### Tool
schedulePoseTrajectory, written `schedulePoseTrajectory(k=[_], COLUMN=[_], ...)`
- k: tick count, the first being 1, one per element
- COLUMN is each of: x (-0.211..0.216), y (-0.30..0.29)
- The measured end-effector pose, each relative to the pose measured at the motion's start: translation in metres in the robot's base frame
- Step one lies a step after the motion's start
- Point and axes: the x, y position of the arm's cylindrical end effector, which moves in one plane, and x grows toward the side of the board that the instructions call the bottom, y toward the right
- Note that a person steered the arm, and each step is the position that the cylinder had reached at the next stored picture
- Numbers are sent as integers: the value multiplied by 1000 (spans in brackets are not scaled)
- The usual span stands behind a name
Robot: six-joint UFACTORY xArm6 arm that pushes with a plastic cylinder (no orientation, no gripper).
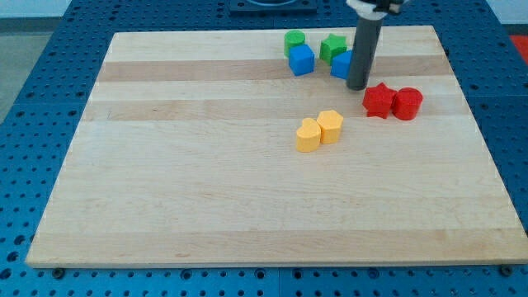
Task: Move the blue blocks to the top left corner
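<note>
A blue cube [302, 60] lies near the board's top edge, right of centre. A second blue block [340, 64] sits to its right, partly hidden behind my rod, so its shape is unclear. My tip [357, 87] rests on the board just right of and below that second blue block, touching or nearly touching it. The rod rises up out of the view's top. The board's top left corner [124, 41] is far to the left of both blue blocks.
A green block [294, 40] and a green star-like block [333, 46] sit just above the blue ones. A red star [379, 100] and a red cylinder [407, 103] lie below right of my tip. A yellow heart-like block [308, 135] and a yellow hexagon [330, 126] sit mid-board.
</note>
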Motion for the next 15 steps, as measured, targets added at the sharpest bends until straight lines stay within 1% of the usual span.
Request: schedulePoseTrajectory(k=[1, 2, 4, 7, 8, 9, 10, 11, 12, 13, 14, 15], x=[-4, -24, -78, -119, -128, -119, -109, -77, -54, -10, 5, -3], y=[30, 12, -191, -320, -328, -377, -326, -215, -119, -67, -101, -186])
